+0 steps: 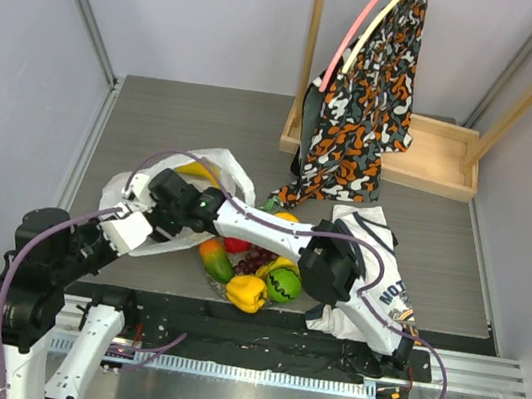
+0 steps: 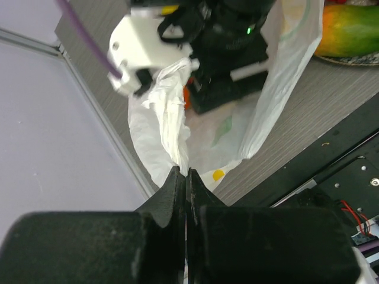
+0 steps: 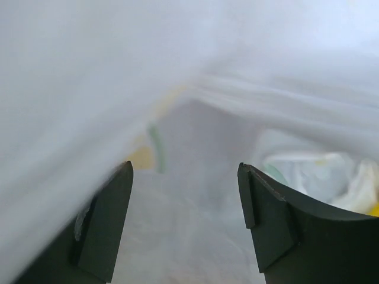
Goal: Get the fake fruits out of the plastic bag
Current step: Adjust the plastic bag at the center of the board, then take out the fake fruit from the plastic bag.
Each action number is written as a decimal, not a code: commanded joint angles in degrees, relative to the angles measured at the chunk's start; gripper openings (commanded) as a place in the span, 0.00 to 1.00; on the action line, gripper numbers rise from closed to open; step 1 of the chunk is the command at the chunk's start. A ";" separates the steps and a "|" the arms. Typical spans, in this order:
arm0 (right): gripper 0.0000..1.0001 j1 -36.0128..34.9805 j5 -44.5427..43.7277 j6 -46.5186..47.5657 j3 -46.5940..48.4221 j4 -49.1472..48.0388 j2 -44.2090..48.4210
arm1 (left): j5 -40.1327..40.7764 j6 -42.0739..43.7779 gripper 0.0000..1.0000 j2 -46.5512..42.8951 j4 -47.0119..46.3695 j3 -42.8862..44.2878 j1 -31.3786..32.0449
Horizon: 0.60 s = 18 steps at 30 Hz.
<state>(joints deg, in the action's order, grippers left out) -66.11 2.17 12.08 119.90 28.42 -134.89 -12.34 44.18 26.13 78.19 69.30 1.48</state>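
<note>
White crinkled film of the plastic bag [image 2: 169, 118] was pinched by my left gripper [image 2: 182, 177], its fingers [image 2: 163, 201] clamped flat together on a fold of the bag's edge. The bag lay on the left part of the grey table [image 1: 157, 122], its mouth lifted and turned toward my right arm. My right gripper [image 3: 185, 222] was inside that mouth with its jaws spread apart and nothing between them (only blurred white film all round, with a faint yellow and green print). From above, a yellow shape [image 1: 200, 171] showed inside the bag; I could not tell which fruit it was.

Out on the table, just right of the bag, the fake fruits [image 1: 281, 266] lay in a cluster: a yellow pepper [image 1: 246, 294] nearest my bases, a green ball [image 1: 285, 284] touching it, a mango [image 1: 216, 260], a red fruit [image 1: 235, 245] and purple grapes [image 1: 255, 259]. A white jersey [image 1: 377, 268] lay to their right, and an orange-black cloth bag [image 1: 359, 123] hung at the back.
</note>
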 commanded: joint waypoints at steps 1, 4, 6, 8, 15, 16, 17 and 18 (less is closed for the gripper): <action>0.82 -0.52 5.74 -7.59 8.39 -1.97 -0.27 | -4.27 -1.64 0.00 1.82 16.91 2.33 -0.24; 0.88 -0.52 3.11 -9.52 12.54 -3.63 -4.50 | -5.33 -2.78 0.00 2.43 16.99 3.47 -0.24; 0.90 -0.34 1.08 -10.58 14.22 -4.86 -7.05 | -6.20 -3.75 0.00 3.31 17.17 5.58 -0.24; 0.90 0.01 1.34 -11.99 16.94 -6.36 -8.89 | -8.92 -5.85 0.00 4.27 17.08 8.47 -0.24; 0.90 -0.25 1.60 -17.34 24.06 -9.00 -17.24 | -14.29 -10.34 0.00 6.04 17.17 10.69 -0.24; 0.91 -0.34 2.47 -17.70 25.63 -10.05 -19.25 | -14.47 -10.35 0.00 5.86 17.08 10.16 -0.16; 0.91 -0.43 3.35 -17.61 26.43 -10.49 -20.40 | -15.16 -10.43 0.00 5.69 17.08 9.37 -0.16; 0.90 -0.69 3.80 -17.27 27.31 -10.50 -21.28 | -15.43 -10.00 0.00 5.43 17.08 8.67 -0.16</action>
<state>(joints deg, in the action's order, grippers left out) -65.52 4.64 -2.81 141.93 21.85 -153.36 -23.53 36.05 30.96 78.22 79.22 1.48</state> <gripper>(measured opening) 0.905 0.012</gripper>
